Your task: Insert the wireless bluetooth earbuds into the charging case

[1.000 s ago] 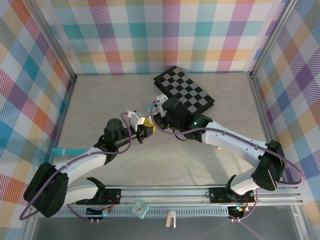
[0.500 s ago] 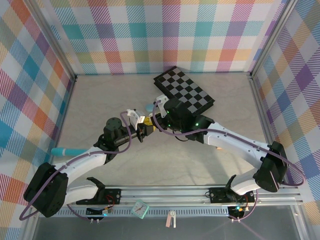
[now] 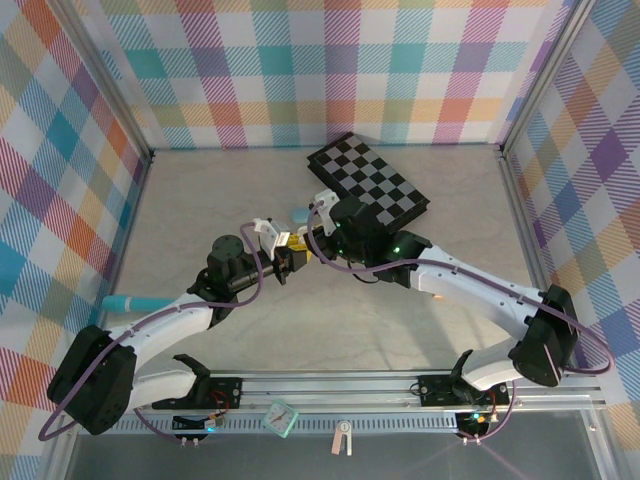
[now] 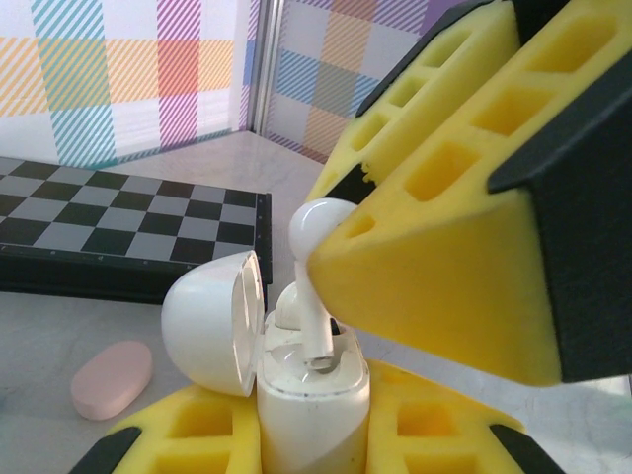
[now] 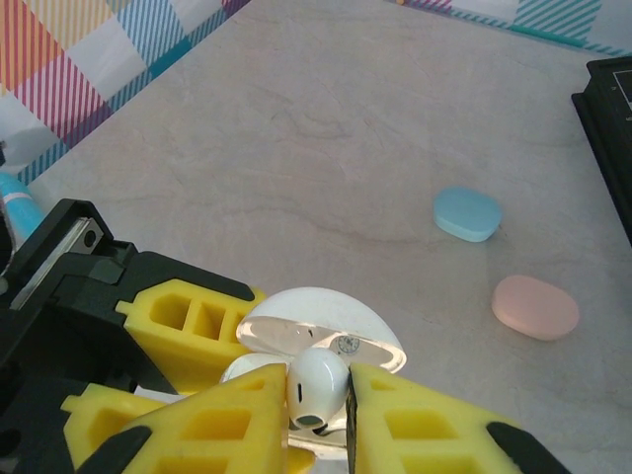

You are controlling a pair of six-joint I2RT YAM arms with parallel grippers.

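**Two grippers meet at one white case**

Pinched between the yellow foam pads of the right gripper (image 5: 321,405) is a white earbud (image 5: 316,380), head up and stem pointing down. The jaws are closed tight on its bulb. Directly below that grip, the stem's tip reaches into a socket of the white charging case (image 4: 311,395). The bud's head is above the case rim, so it is not fully seated. A second rounded white shape sits in the case just behind the stem; what it is cannot be told.

The left gripper (image 4: 311,420) clamps the case upright from beneath, a yellow pad pressed against each side. The lid (image 4: 212,321) is swung open, away from the right gripper's finger. In the overhead view the two grippers meet tip to tip.

Beyond the grippers, on the pale table (image 5: 326,128), a pink oval case (image 5: 534,306) lies closed. A blue oval case (image 5: 467,213) lies a little farther out, apart from the pink one. Past both, a chessboard (image 3: 368,185) lies flat on the table.
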